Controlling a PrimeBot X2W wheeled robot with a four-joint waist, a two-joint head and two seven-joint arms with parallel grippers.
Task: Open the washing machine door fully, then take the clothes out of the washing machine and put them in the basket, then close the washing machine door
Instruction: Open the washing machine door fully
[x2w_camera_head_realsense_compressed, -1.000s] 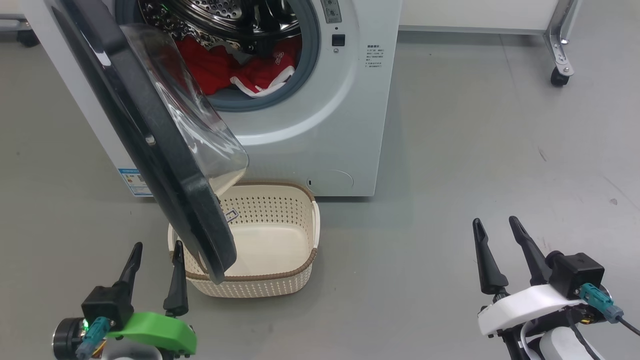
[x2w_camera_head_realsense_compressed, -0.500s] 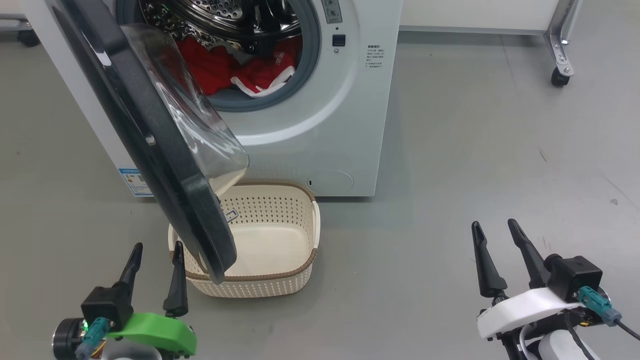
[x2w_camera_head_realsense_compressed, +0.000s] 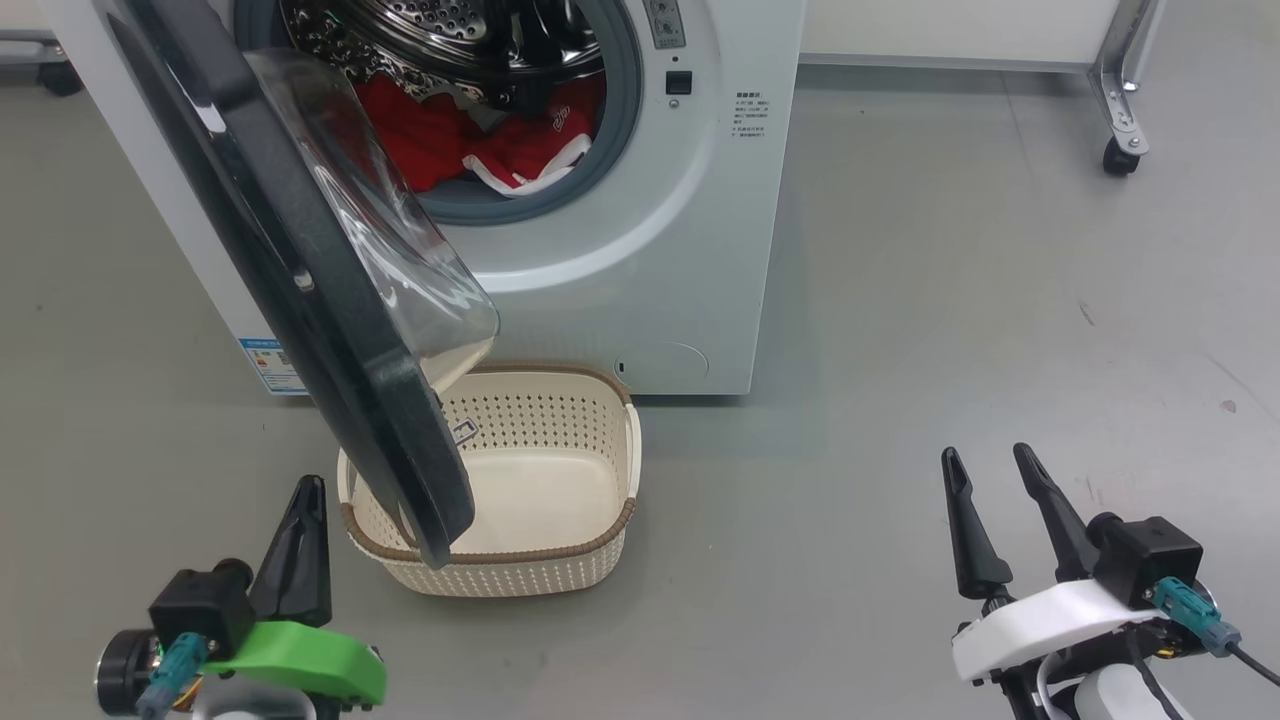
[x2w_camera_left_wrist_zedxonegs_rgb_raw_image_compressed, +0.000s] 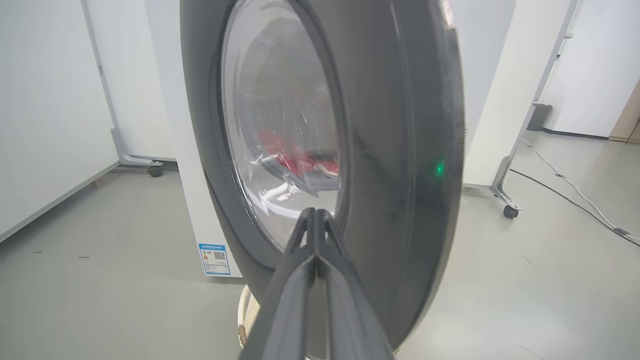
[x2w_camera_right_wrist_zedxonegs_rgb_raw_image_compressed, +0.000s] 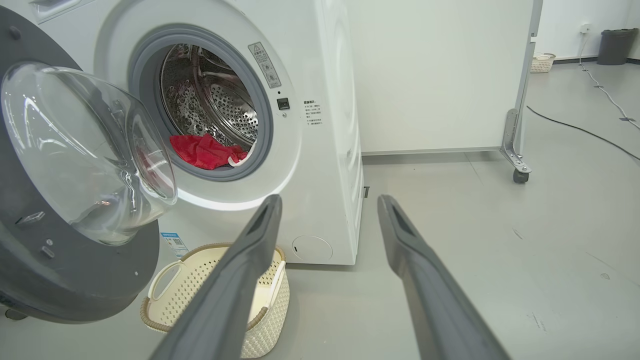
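Head view, looking down: the washing machine door (x2w_camera_head_realsense_compressed: 330, 330) stands partly swung out from the washing machine (x2w_camera_head_realsense_compressed: 640, 250), its lower edge crossing over the left side of the basket (x2w_camera_head_realsense_compressed: 560, 545) on the floor (x2w_camera_head_realsense_compressed: 900, 350). The clothes (x2w_camera_head_realsense_compressed: 430, 140), a red heap with white trim, lie in the drum (x2w_camera_head_realsense_compressed: 450, 30); the basket holds none. Your left gripper (x2w_camera_head_realsense_compressed: 308, 500) has its fingers pressed together on nothing, low and just left of the door's bottom edge. Your right gripper (x2w_camera_head_realsense_compressed: 986, 460) hangs well apart to the right, fingers spread, empty.

You are on the first step, I judge: opening the door fully. The next move likely calls for bringing the left gripper round the free edge to the inner face and sweeping the door leftward — clear of the basket.

Count — one washing machine, one door, one basket before it, one far-off basket (x2w_camera_right_wrist_zedxonegs_rgb_raw_image_compressed: 542, 61) by the back wall, two grippers. The red heap cannot be split into separate garments from here.
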